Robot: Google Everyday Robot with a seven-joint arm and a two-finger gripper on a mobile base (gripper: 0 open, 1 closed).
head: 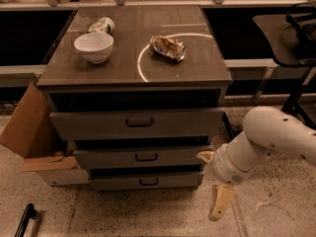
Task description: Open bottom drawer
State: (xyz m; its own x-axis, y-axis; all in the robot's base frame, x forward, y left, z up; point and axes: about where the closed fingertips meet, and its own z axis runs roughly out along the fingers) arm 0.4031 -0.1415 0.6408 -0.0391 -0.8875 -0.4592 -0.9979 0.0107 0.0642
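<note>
The bottom drawer [168, 180] is the lowest of three grey-brown drawer fronts, with a small dark pull handle [148, 181] at its middle. It sits under the middle drawer [173, 158] and the tall top drawer [177, 123]. My gripper [207, 186] is on a white arm at the lower right. It hangs just off the right end of the bottom drawer, near the floor. Its two cream fingers [220, 201] are spread apart, one pointing at the cabinet and one pointing down. It holds nothing.
On the cabinet top [123, 68] stand a white bowl [94, 46], a crushed can [168, 48] and a tipped can [101, 25]. An open cardboard box [34, 137] leans at the cabinet's left. A dark chair [296, 38] stands at the right. A black tool [24, 220] lies on the floor.
</note>
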